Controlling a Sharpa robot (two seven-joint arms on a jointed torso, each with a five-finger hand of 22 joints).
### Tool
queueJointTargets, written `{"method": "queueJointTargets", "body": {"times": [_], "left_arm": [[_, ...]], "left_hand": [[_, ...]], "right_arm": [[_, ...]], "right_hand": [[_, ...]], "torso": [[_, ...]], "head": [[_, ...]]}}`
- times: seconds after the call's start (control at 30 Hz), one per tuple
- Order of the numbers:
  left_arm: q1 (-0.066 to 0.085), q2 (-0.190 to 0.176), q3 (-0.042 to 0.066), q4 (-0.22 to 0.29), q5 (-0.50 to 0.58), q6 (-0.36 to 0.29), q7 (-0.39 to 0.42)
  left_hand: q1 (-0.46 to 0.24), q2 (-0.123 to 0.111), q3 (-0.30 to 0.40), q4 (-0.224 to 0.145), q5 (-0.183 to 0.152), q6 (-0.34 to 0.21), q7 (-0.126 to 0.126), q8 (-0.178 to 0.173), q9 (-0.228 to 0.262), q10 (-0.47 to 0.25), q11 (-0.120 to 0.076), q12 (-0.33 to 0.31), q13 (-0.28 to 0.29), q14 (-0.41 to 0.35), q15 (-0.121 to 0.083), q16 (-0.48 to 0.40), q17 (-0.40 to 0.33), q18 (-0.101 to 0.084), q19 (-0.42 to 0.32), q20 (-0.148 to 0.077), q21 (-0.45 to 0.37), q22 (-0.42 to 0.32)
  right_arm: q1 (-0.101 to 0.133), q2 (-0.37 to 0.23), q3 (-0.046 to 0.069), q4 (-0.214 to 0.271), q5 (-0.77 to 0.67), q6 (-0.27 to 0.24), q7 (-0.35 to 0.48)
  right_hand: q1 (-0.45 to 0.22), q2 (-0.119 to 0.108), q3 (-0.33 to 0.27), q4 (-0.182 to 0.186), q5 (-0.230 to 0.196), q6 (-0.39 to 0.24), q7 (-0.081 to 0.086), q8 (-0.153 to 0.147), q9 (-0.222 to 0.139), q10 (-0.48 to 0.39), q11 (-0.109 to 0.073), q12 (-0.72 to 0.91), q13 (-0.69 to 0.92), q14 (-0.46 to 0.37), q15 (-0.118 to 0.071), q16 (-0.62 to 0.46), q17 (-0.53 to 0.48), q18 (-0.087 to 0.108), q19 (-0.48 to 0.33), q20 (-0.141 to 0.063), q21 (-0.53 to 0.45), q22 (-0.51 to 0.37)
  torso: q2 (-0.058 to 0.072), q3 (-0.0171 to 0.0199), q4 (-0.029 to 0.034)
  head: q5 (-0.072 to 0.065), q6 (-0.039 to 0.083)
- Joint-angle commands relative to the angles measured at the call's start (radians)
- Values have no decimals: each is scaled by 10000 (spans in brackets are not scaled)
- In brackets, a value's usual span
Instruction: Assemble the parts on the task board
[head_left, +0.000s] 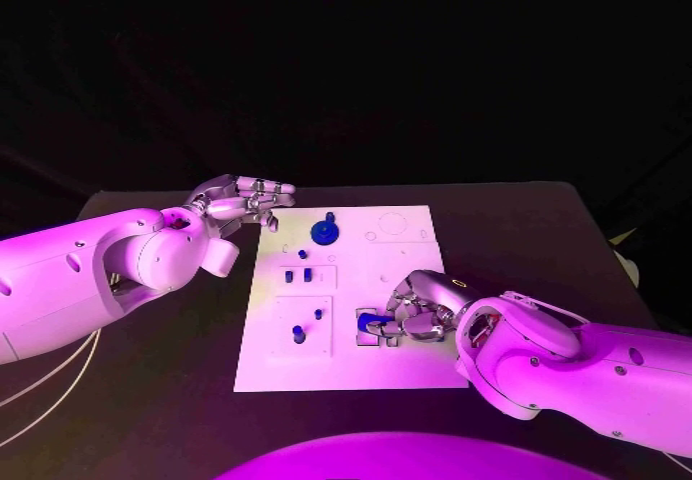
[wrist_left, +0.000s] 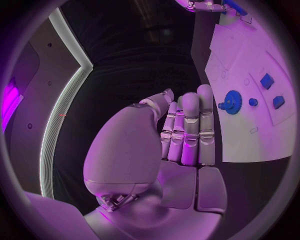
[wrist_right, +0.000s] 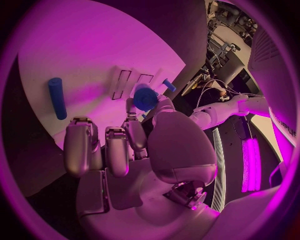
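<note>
Part (head_left: 374, 322) | pinched in right hand (head_left: 418, 315) (over task board (head_left: 404, 270))

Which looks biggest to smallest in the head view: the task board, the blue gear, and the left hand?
1. task board, by far the largest.
2. left hand, raised over the board's far left corner, so nearness to the camera may enlarge it.
3. blue gear, smallest.

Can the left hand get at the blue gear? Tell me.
Probably yes. The left hand holds nothing and sits at the task board's far left corner, and nothing lies between it and the blue gear.
</note>
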Motion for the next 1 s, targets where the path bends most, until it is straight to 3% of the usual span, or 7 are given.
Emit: {"method": "queueJointTargets", "body": {"times": [0.03,0.7,0.87,1.0], "left_arm": [[3,29,6,33,13,160,44],[4,10,5,49,13,151,31],[4,7,5,57,13,155,28],[4,5,5,58,13,151,28]], "left_hand": [[-43,89,-68,12,0,-58,30,-31,-9,-84,8,32,9,-94,-6,-42,-8,135,-41,7,-45,-7],[-43,89,-68,12,0,-58,30,-31,-9,-84,8,32,9,-94,-6,-42,-8,135,-41,7,-45,-7],[-43,89,-68,12,0,-58,30,-31,-9,-84,8,32,9,-94,-6,-42,-8,135,-41,7,-45,-7],[-43,89,-68,12,0,-58,30,-31,-9,-84,8,32,9,-94,-6,-42,-8,135,-41,7,-45,-7]], "right_arm": [[-7,75,-6,-74,272,526,-2],[-7,391,-16,-535,208,615,-38],[-11,419,-19,-436,246,776,9],[-18,436,-21,-357,259,849,40]], "right_hand": [[-145,18,-65,-2,-52,-5,-63,56,21,18,-46,-34,-6,858,-54,16,1660,-87,118,-60,-48,1866],[-254,121,-101,-32,-138,-9,-89,121,124,31,-67,-50,23,853,-70,4,1637,-81,110,-71,-87,1870],[-323,125,-182,-15,-605,-22,-96,181,223,64,-75,-36,86,855,-78,5,1644,-84,117,-81,-85,1887],[-625,109,-279,-2,-1388,-18,-109,251,329,127,-83,16,192,855,-85,5,1645,-85,123,-89,-92,1902]], "torso": [[1,4,-5],[4,12,-12],[5,11,-16],[-6,9,-15]], "head": [[20,-25],[67,-68],[75,-79],[63,-88]]}}
